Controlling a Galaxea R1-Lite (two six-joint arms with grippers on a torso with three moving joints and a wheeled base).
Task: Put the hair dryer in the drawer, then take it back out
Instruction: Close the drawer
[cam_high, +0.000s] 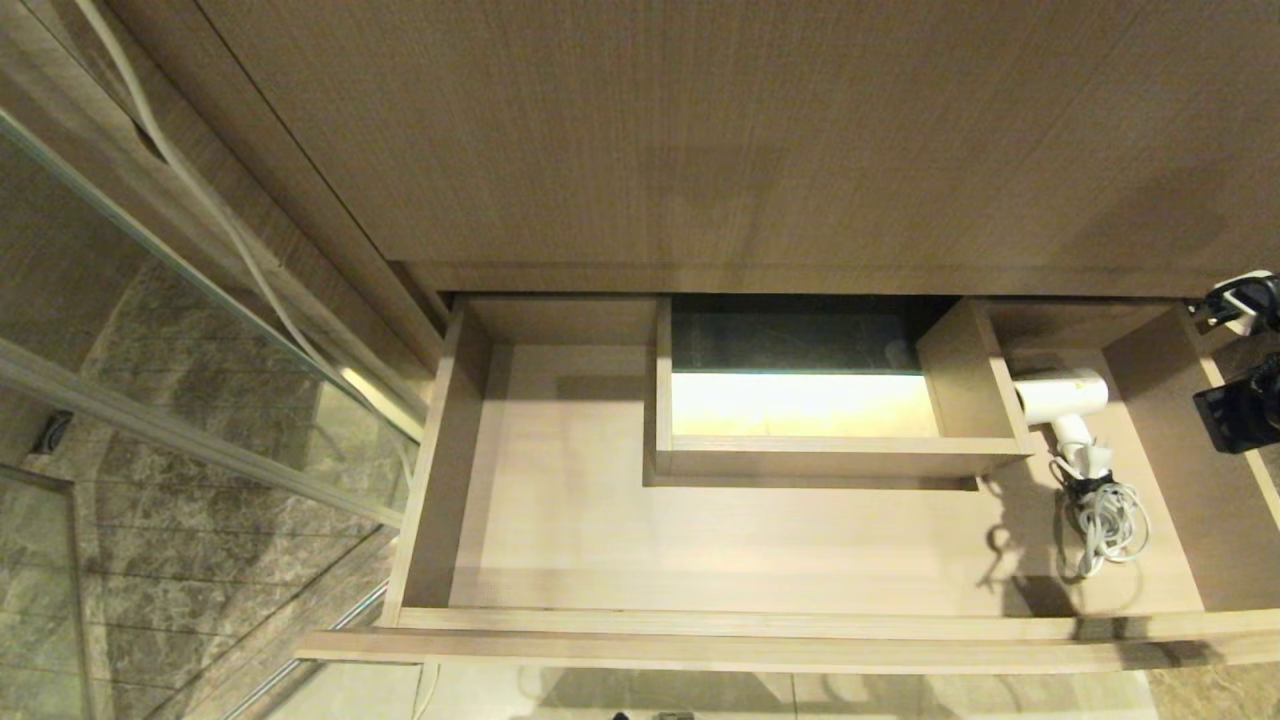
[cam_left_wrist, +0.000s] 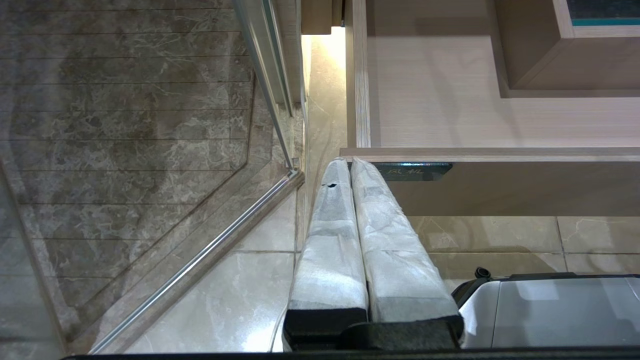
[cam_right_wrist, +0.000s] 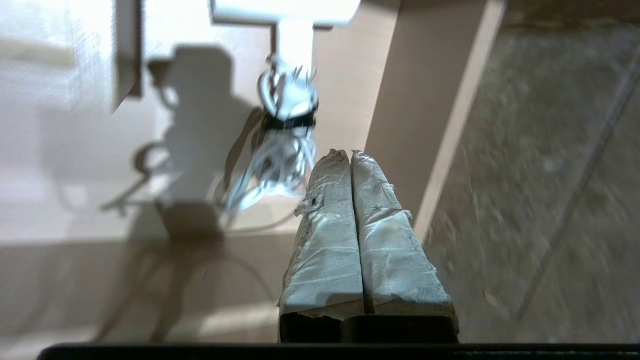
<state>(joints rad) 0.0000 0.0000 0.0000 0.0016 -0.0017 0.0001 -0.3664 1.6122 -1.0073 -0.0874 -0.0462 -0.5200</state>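
Left gripper (cam_left_wrist: 350, 162), white-wrapped fingers (cam_left_wrist: 330, 240) pressed together, empty, tips at the dark-labelled front of the open light wood-grain drawer (cam_left_wrist: 500, 154). Grey marble floor tiles (cam_left_wrist: 500, 235) below; glass panel (cam_left_wrist: 150, 150) alongside.

Warm, dim light overall. Brightest at a yellow glow inside the boxed cut-out (cam_high: 800, 403), centre of the head view. Long dark shadows across the drawer (cam_high: 700, 540) floor, lower right. Reflections on the glass panel (cam_high: 150, 330), left edge. Right wrist view smeared by motion blur; hair dryer (cam_right_wrist: 285, 12) overexposed at top.
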